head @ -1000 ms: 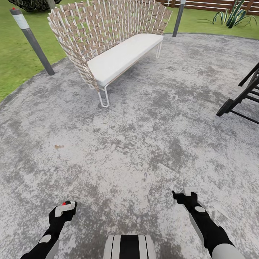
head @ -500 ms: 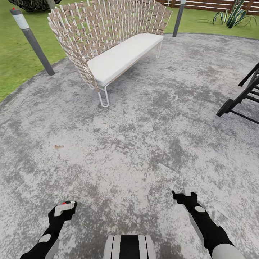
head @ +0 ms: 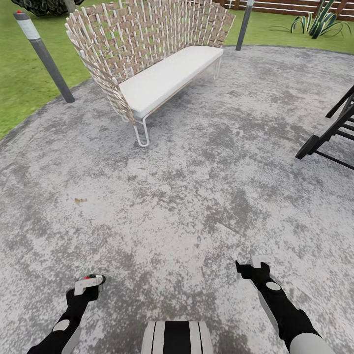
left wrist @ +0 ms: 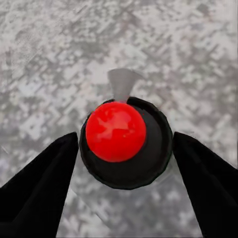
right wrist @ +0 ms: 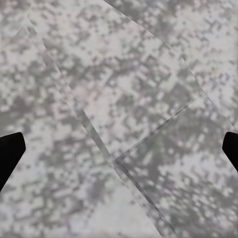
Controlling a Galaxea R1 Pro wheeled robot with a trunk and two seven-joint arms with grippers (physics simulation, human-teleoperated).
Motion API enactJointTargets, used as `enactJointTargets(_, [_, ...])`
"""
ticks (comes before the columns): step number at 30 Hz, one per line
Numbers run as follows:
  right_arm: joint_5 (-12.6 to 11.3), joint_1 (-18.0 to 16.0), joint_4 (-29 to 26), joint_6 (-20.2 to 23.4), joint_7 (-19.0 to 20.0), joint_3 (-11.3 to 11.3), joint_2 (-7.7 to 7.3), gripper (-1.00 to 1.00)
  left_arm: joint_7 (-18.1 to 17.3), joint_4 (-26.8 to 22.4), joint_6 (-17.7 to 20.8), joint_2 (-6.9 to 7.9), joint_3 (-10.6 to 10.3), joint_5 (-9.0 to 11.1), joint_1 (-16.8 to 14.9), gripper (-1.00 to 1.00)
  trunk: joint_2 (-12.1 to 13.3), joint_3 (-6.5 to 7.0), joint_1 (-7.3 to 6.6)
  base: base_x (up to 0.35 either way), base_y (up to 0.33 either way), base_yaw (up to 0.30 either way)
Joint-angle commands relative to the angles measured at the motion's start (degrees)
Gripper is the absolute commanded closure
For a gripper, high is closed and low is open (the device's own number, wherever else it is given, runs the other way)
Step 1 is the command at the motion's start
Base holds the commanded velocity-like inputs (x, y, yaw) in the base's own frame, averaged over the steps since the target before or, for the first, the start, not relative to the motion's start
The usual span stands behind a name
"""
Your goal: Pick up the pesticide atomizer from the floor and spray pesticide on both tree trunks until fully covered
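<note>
The pesticide atomizer is already in the left gripper, so no reach for it is needed; a drive to the trees comes next.

Both arms are held low over mottled grey paving [head: 187,196]. The left gripper [head: 88,284] is seen at that floor's near left, the right gripper [head: 251,265] at its near right. The right jaws are spread wide over bare paving, with nothing between them. Between the left jaws a red knob [left wrist: 115,131] on a round black base is seen; it is part of the gripped atomizer.

Room ahead is wide. A woven bench [head: 167,73] with a white seat is set at the paving's far edge, with a grey post [head: 44,56] at its left and a second post [head: 244,22] behind it. A black slatted frame [head: 334,132] juts in at the right edge. Lawn [head: 19,88] of the garden is seen beyond the paving, and a slatted fence [head: 295,6] at the far right corner.
</note>
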Motion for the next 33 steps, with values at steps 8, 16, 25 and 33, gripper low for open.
enactJointTargets(8, [0.3,0.0,-0.1,0.3,0.0,-0.1,0.0,-1.0,0.0,0.1,-0.2,-0.04,0.2,0.2,0.0,1.0,0.0,-0.03,-0.01,0.0,0.0,0.0])
enactJointTargets(16, [0.3,0.0,-0.1,0.3,0.0,0.0,0.03,-1.0,0.0,-0.2,-0.2,-0.05,0.2,0.2,0.0,1.0,0.0,-0.03,-0.01,0.0,0.0,0.0])
enactJointTargets(25, [0.3,0.0,-0.1,0.3,0.0,0.0,0.0,-1.0,0.0,-0.3,-0.2,-0.05,0.2,0.2,0.0,1.0,0.0,0.63,-0.09,0.0,0.0,0.0])
enactJointTargets(33, [0.3,0.0,-0.1,0.3,0.0,0.0,-0.01,-1.0,0.0,-0.3,-0.2,-0.05,0.2,0.2,0.0,1.0,0.1,2.41,-0.29,0.0,0.0,0.0])
